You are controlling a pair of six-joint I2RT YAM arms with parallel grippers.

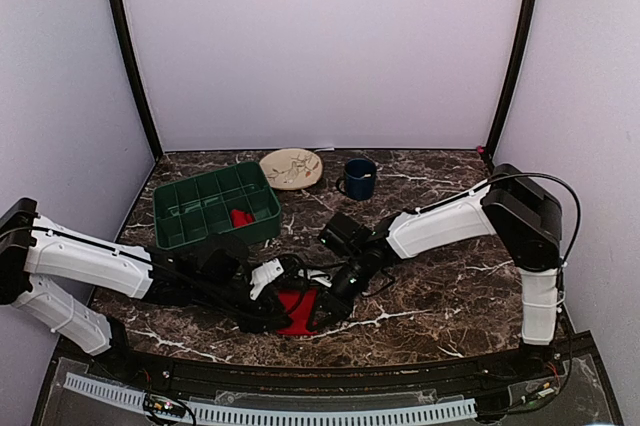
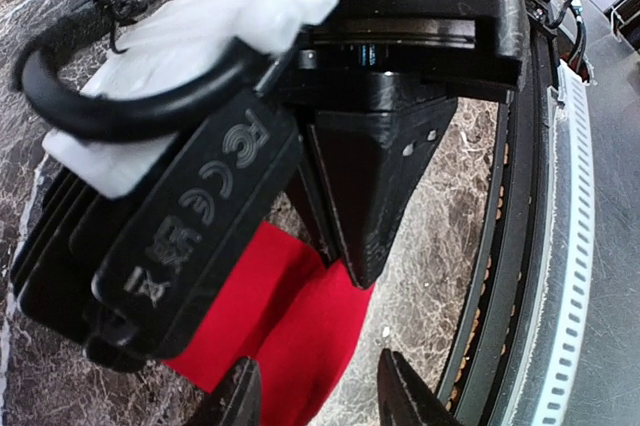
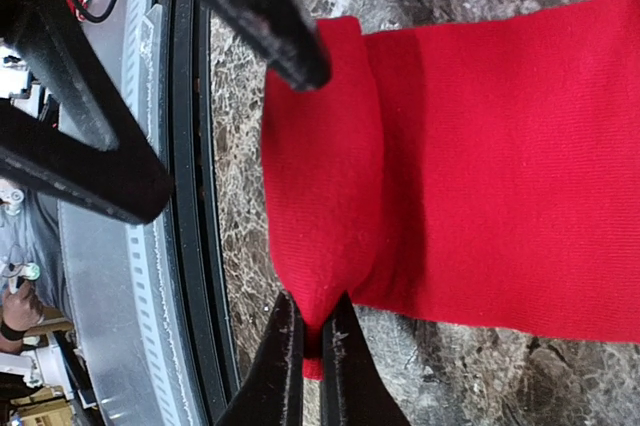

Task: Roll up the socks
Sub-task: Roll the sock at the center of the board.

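Observation:
One red sock (image 1: 297, 314) lies flat on the marble table near its front edge, its near end folded over into a thick roll (image 3: 320, 176). My right gripper (image 3: 313, 351) is shut on one end of that fold, pinching the red fabric between its fingertips. My left gripper (image 2: 320, 398) hovers open over the other end; the sock (image 2: 285, 331) reaches between its fingers, and one left fingertip (image 3: 285, 41) touches the fold. From above, both grippers meet over this sock, left gripper (image 1: 272, 308) and right gripper (image 1: 325, 306). A second red sock (image 1: 240, 217) sits bundled in the green bin.
The green compartment bin (image 1: 205, 196) stands behind the left arm. A cream plate (image 1: 291, 168) and a blue mug (image 1: 359, 178) sit at the back. The table's black front rim (image 2: 515, 246) and a white cable track (image 2: 575, 276) run right beside the sock.

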